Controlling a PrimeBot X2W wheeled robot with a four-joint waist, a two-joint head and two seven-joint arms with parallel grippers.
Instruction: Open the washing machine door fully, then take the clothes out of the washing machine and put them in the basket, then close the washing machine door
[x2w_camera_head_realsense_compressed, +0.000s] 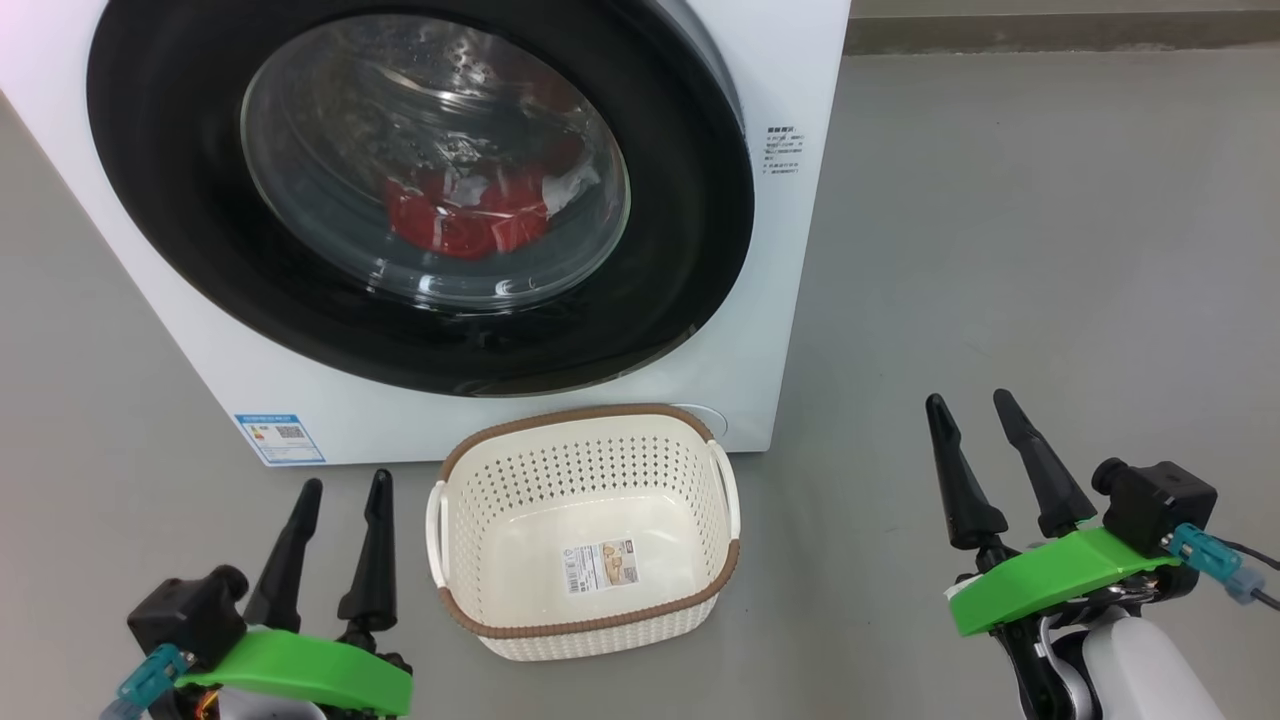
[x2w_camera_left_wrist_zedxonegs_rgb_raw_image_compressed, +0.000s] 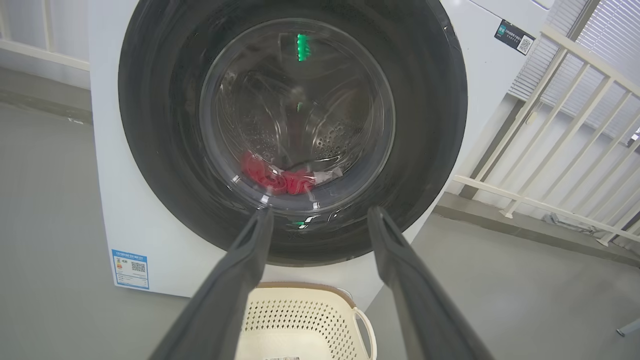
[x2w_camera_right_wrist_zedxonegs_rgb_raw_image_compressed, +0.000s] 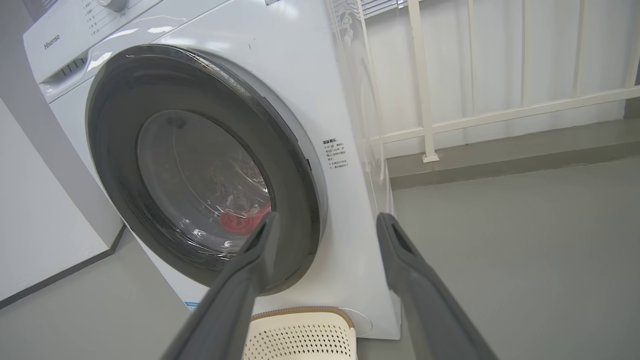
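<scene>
The left gripper (x2w_camera_head_realsense_compressed: 346, 482) and right gripper (x2w_camera_head_realsense_compressed: 969, 398) are open and empty beside the basket (x2w_camera_head_realsense_compressed: 580, 412). The washing machine door (x2w_camera_head_realsense_compressed: 420, 130) might bump the basket when it swings out.

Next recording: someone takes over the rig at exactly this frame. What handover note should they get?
Left gripper: open, holding nothing, left of the basket.
Right gripper: open, holding nothing, off to the basket's right.
Washing machine door: not swung open; I cannot tell whether it is latched.
Red clothes: in the drum, behind the glass.
Basket: on the floor against the washing machine front, no clothes in it.
Done: nothing.
Left: open the door fully, move the clothes into the basket, close the door.
</scene>
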